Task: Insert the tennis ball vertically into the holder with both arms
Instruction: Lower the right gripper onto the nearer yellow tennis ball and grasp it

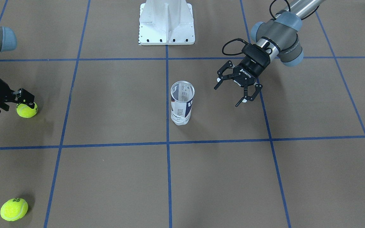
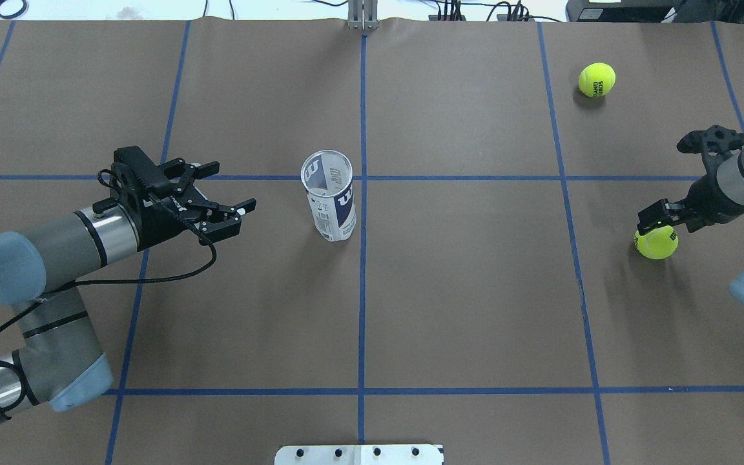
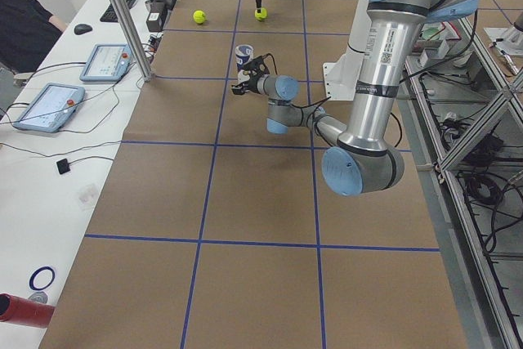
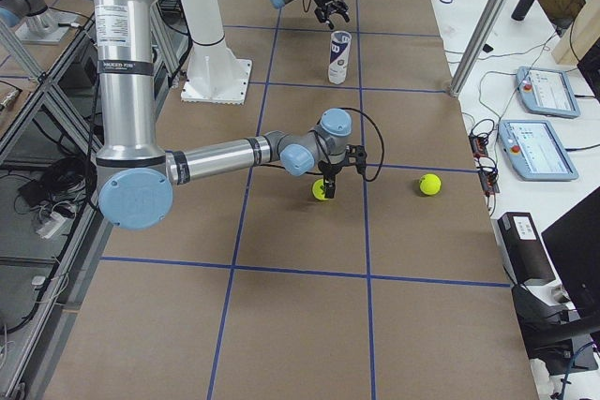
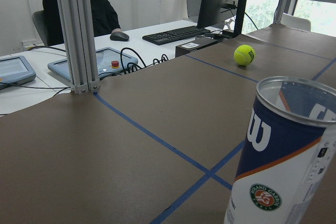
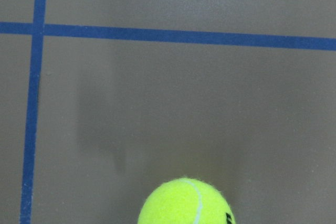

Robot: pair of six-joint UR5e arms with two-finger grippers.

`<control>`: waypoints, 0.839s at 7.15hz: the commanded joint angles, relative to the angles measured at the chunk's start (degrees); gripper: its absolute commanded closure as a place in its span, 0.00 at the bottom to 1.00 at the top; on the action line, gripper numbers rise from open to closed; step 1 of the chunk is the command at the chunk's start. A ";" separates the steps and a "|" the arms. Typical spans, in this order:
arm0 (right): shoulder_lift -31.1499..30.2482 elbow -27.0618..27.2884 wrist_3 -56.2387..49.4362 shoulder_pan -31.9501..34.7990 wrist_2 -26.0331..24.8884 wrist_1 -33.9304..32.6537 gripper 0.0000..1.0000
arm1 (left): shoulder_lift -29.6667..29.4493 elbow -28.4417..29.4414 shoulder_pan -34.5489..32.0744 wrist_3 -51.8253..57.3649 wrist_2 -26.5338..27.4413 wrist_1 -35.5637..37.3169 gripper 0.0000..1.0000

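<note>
Table top (image 2: pixel 475 290) was brown paper, blue tape grid (image 2: pixel 362 290). White desk (image 3: pixel 33 202) stood frame left; bright windows (image 5: pixel 315 3) showed upper right.

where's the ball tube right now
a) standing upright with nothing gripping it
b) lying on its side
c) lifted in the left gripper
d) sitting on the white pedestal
a: the holder stands upright with its open end up, and the left gripper is off to its side, fingers spread and clear of it.
</note>
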 commanded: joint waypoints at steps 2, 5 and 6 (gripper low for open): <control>1.84 -3.06 -0.25 -1.77 -1.08 0.11 0.00 | 0.08 0.01 0.00 0.36 0.00 0.00 0.01; 2.02 -3.42 -0.25 -2.03 -0.82 0.02 0.27 | 0.08 0.01 0.00 0.45 0.00 0.00 0.01; 2.11 -3.51 -0.25 -2.12 -0.47 0.11 0.48 | 0.00 0.01 0.00 0.45 0.00 0.00 0.01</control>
